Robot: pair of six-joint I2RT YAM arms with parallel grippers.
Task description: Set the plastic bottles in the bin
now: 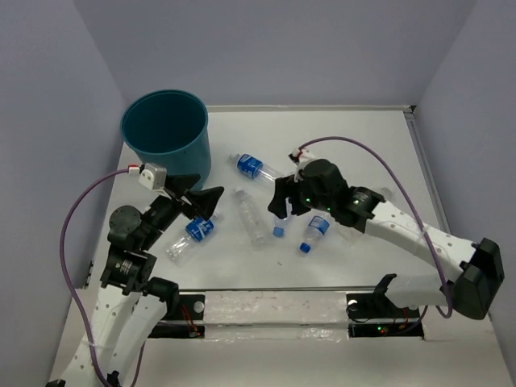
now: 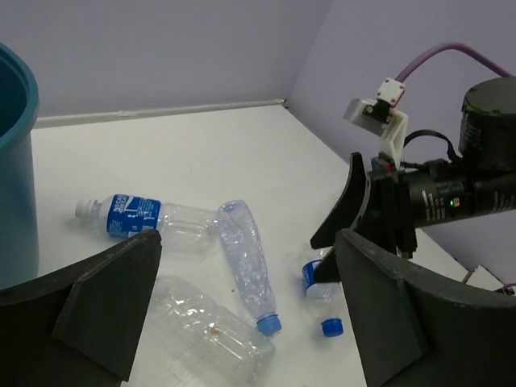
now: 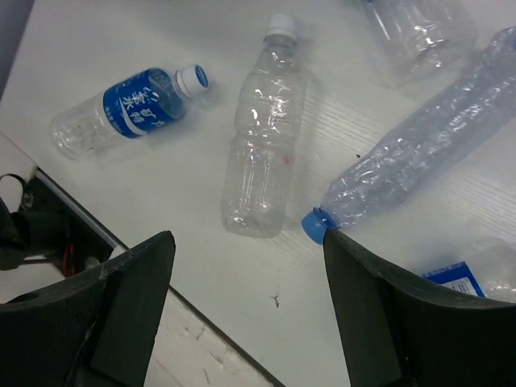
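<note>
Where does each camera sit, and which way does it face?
Top external: high behind both arms, looking down on bin, bottles.
Left wrist: raised, facing the right arm across the table; left fingers frame it.
Right wrist: looking down at lying bottles; right fingers at bottom.
Both wrists share the crumpled blue-capped bottle.
</note>
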